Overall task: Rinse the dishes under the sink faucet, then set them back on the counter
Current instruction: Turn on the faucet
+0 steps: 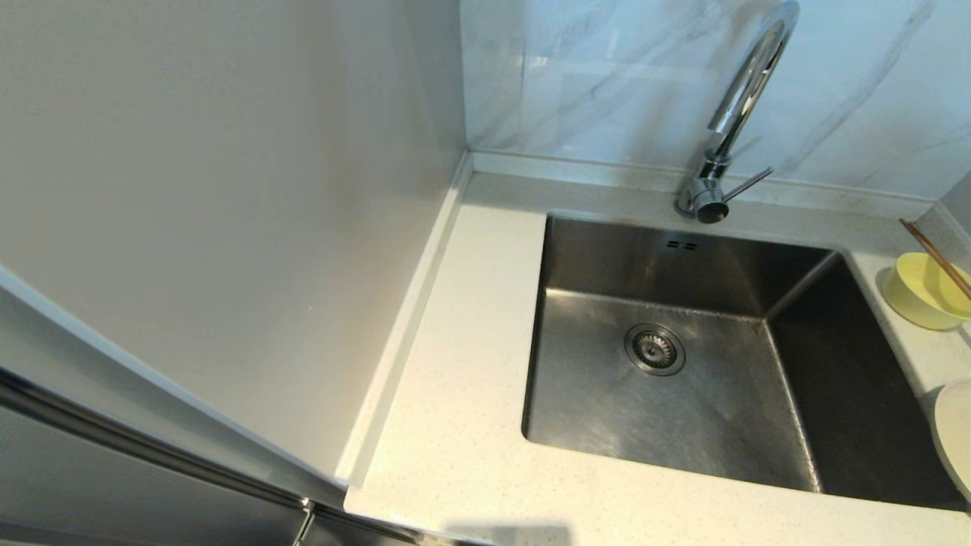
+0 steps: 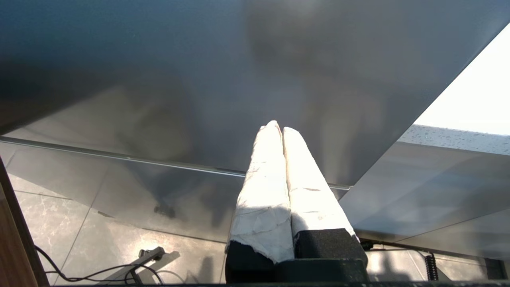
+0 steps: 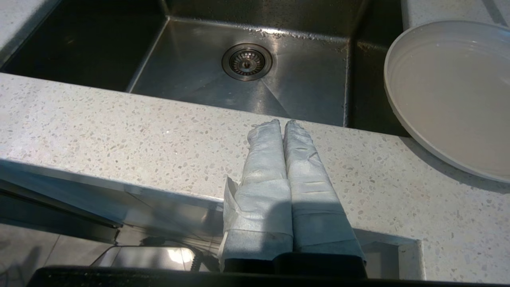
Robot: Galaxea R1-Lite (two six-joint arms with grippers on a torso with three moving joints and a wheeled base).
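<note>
Evidently parked, the right gripper [image 3: 283, 123] hangs closed and empty at the counter's [image 3: 119, 131] front edge, with the plate [image 3: 450, 103] ahead beside the sink [image 3: 199, 83], presumably within reach, while the left gripper [image 2: 277, 127], likewise closed and empty, waits off to the left.

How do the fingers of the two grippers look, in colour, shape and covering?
Each gripper has two long, tapering fingers wrapped in creased white tape or paper-like covering, set on a black base. The left gripper looks bright white with foam-like black blocks beneath; the right gripper looks greyish-white. No markings show.
</note>
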